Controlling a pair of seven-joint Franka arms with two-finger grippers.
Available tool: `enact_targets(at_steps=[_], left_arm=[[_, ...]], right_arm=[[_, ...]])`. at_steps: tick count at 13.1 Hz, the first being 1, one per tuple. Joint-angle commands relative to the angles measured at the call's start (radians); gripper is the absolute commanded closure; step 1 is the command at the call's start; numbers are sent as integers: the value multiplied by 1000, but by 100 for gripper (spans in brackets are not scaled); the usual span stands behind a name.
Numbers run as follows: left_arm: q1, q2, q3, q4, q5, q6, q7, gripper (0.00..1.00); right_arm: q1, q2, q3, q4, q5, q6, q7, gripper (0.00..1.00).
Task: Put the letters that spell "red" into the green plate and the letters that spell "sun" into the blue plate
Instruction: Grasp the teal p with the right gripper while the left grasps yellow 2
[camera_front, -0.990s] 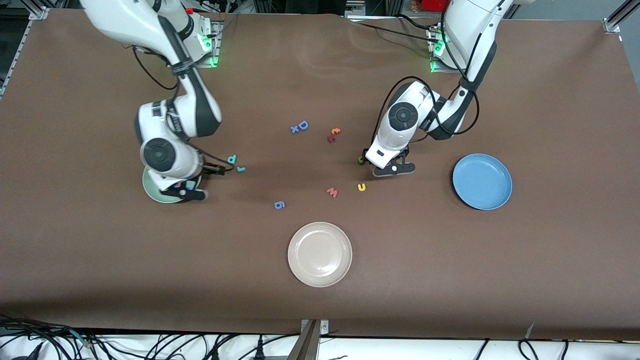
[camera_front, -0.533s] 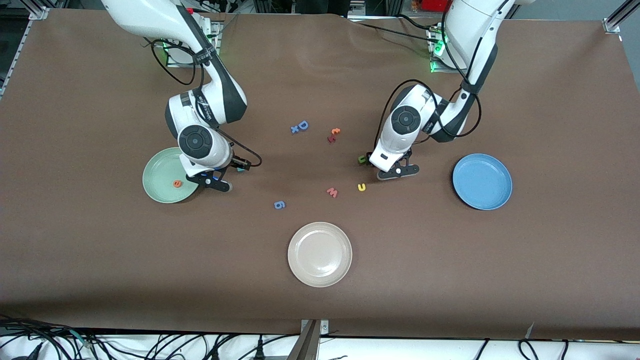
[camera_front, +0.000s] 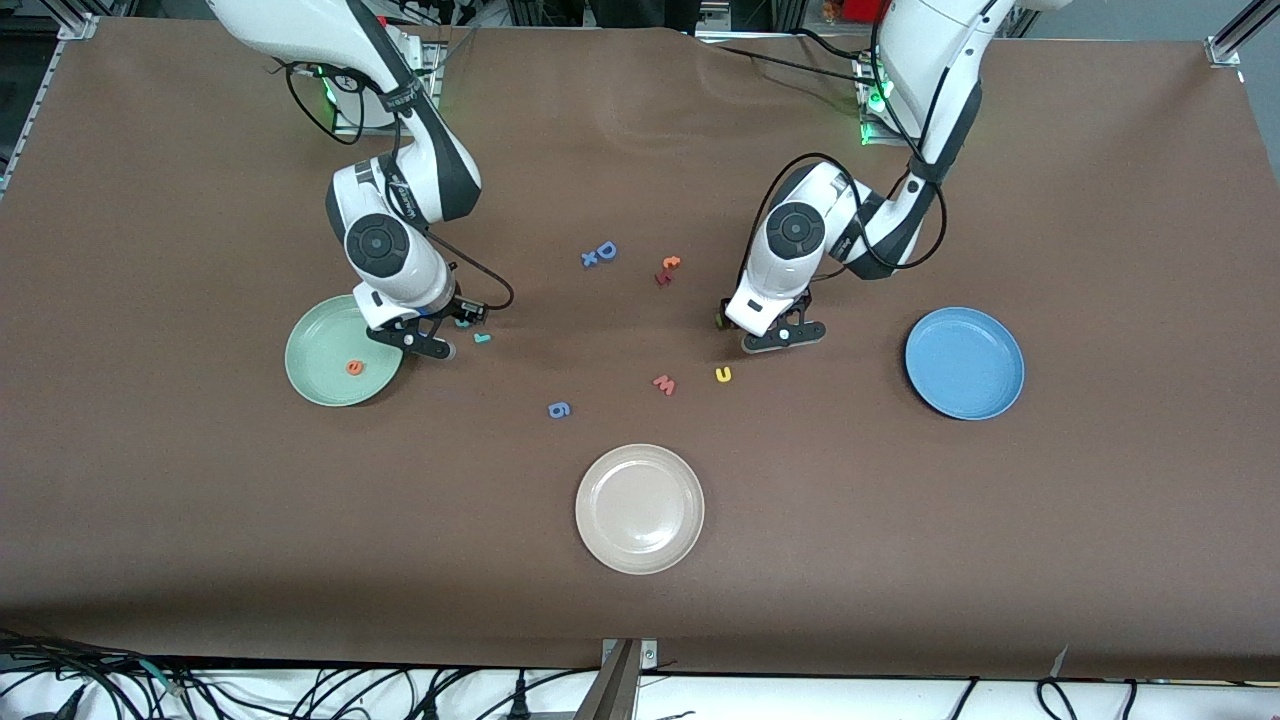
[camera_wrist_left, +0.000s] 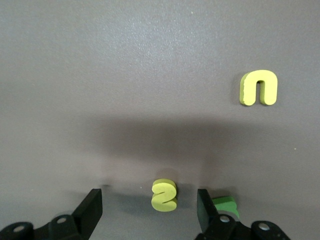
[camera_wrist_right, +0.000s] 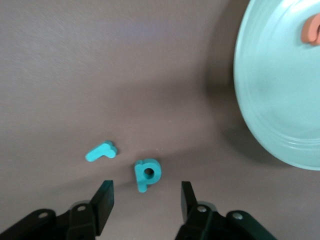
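One letter of six is home — the orange "e" (camera_front: 354, 367) lies in the green plate (camera_front: 312, 372), and the right claw (camera_wrist_right: 145, 199), which hung over that plate a second ago, now straddles the teal "d" (camera_wrist_right: 146, 173) beside the teal "r" (camera_wrist_right: 101, 150), fingers apart. The left claw (camera_wrist_left: 149, 209) is spread around the yellow "s" (camera_wrist_left: 164, 195). The blue plate (camera_front: 964, 362) holds nothing. From the front, the left wrist hides the "s" — the green letter (camera_wrist_left: 225, 205) peeks past a finger.

A high front camera faced both robots across the table (camera_front: 900, 560); each wrist camera looked straight down, close above letters it also showed.
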Motion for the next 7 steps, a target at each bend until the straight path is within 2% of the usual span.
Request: enact_targets(at_steps=[1,3,5,7], left_arm=[[-21,15,16,8,18,5,-20,18],[-22,16,16,8,20,5,-20,26],[-24,22,16,8,20,5,-19,41],[-24,31,16,8,20,5,-19,52]], right_arm=[[-5,-23,5,-45,-5,40,-18,41],[-5,-9,5,-46,-7,57,-35,42],[-5,6,5,-48,-7,83,-36,42],[-5,21,5,-49,-7,109,-36,42]])
